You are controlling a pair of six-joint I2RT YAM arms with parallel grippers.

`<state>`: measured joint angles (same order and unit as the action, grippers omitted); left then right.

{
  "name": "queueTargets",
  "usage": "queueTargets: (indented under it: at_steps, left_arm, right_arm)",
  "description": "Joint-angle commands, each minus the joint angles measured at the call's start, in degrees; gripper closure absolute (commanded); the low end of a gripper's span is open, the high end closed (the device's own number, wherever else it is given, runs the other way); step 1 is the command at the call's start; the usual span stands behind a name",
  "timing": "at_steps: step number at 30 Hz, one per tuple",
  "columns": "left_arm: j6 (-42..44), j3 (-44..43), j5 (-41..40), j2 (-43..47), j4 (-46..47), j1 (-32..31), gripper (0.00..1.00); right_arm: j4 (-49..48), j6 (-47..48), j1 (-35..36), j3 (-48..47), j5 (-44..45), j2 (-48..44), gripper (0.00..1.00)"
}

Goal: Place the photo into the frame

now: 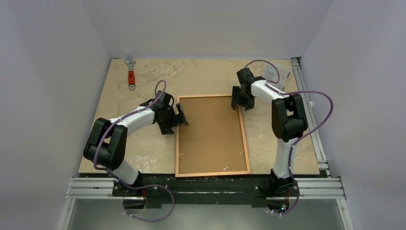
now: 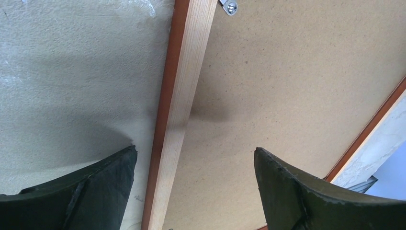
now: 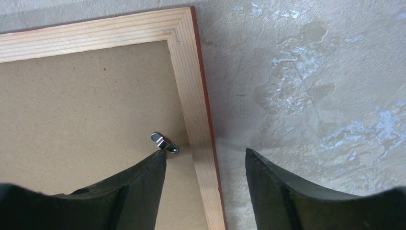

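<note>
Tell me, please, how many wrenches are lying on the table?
1. The wrench, red-handled, lies near the far left corner of the table, apart from the frame; others may be hidden from view.

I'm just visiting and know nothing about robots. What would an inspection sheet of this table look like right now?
Surface: beige mottled table, flat.
Job's things: frame lies face down mid-table; plain brown backing board fills it; metal clips sit along the inner edge.
Clutter: red-handled wrench at the far left corner; clear plastic item at the far right, too unclear to name.
Grippers: left gripper open, astride the frame's left rail; right gripper open, astride its right rail near the far corner.
Cables: purple cables loop along both arms.
Surroundings: pale walls; metal rails at the near and right edges.
</note>
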<state>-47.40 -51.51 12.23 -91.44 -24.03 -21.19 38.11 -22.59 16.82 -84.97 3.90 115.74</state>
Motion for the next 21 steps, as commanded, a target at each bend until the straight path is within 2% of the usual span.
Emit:
queueTargets:
  at_steps: [1,8,21]
  left_arm:
    - [0.4,0.5,-0.2,-2.9,0.3,-0.5,0.11]
    - [0.6,0.0,0.2,-3.8,0.3,-0.6,0.11]
    - [1.2,-0.5,0.6,-4.6,0.2,-1.0,0.13]
  right_arm:
    - [0.2,0.7,0.6,-0.6,1.9,0.8,0.36]
    - [0.3,0.5,0.6,-2.0,2.6,3.0,0.37]
    - [-1.6,1.4,0.6,-1.0,-2.7,1.6,0.34]
